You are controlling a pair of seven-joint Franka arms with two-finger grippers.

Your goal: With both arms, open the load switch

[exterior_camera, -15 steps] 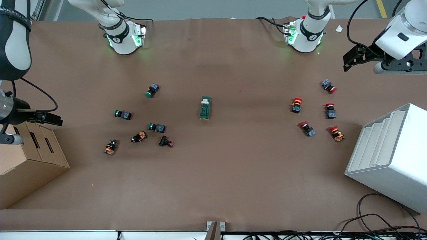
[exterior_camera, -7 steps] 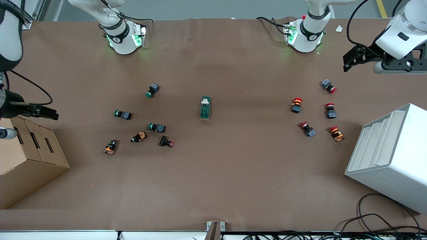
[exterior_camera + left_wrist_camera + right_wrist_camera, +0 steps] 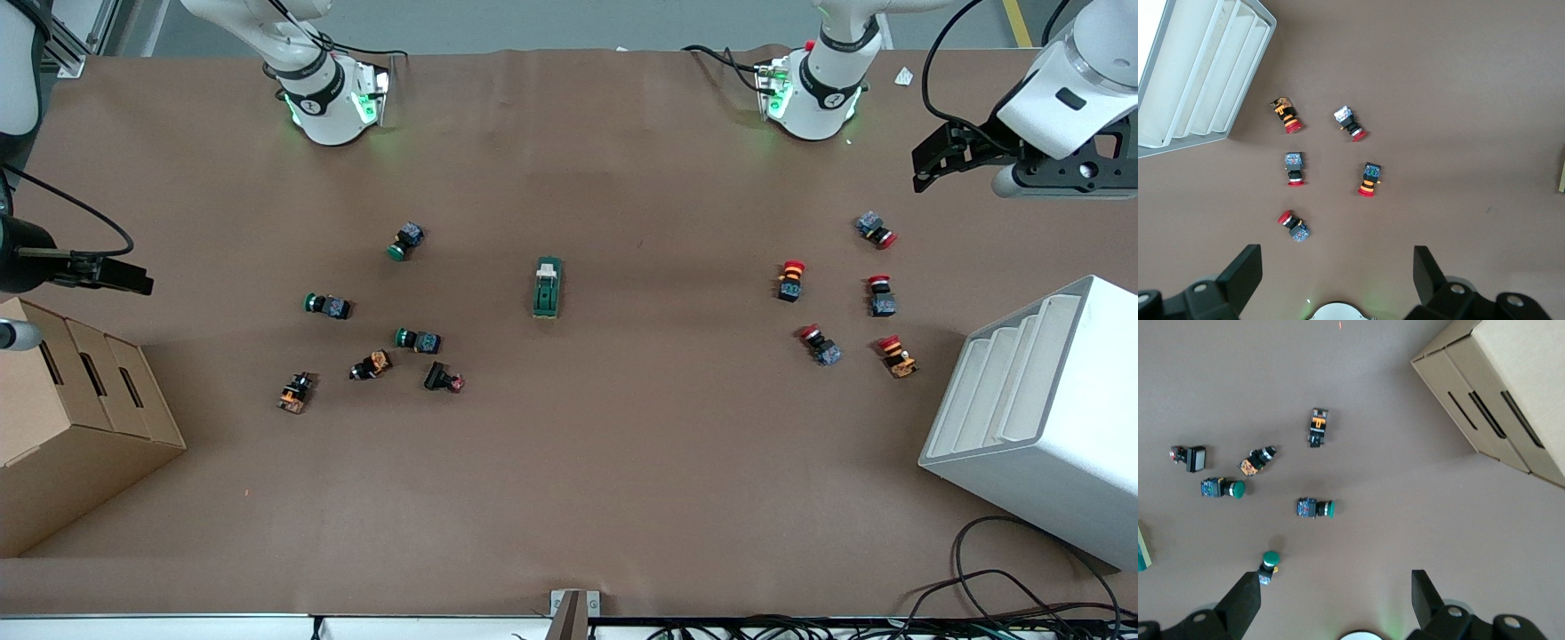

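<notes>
The load switch [image 3: 548, 287], a dark green block with a white lever tab, lies flat at the middle of the table, and neither arm touches it. Only a sliver of the switch [image 3: 1562, 170] shows in the left wrist view, and a sliver [image 3: 1141, 550] in the right wrist view. My left gripper [image 3: 926, 169] hangs open and empty in the air over the left arm's end of the table, near the red push buttons; its wrist view shows the gripper [image 3: 1336, 267] over bare mat. My right gripper [image 3: 135, 277] hangs open and empty at the right arm's end; its wrist view shows the gripper [image 3: 1336, 590] above the mat.
Several green and orange push buttons [image 3: 418, 340] lie scattered toward the right arm's end, and several red ones [image 3: 790, 279] toward the left arm's end. A cardboard box [image 3: 71, 427] stands at the right arm's end. A white slotted rack [image 3: 1040, 418] stands at the left arm's end.
The right gripper has drifted toward the robots' bases, off from above the cardboard box. The left gripper has barely shifted. The switch has not moved.
</notes>
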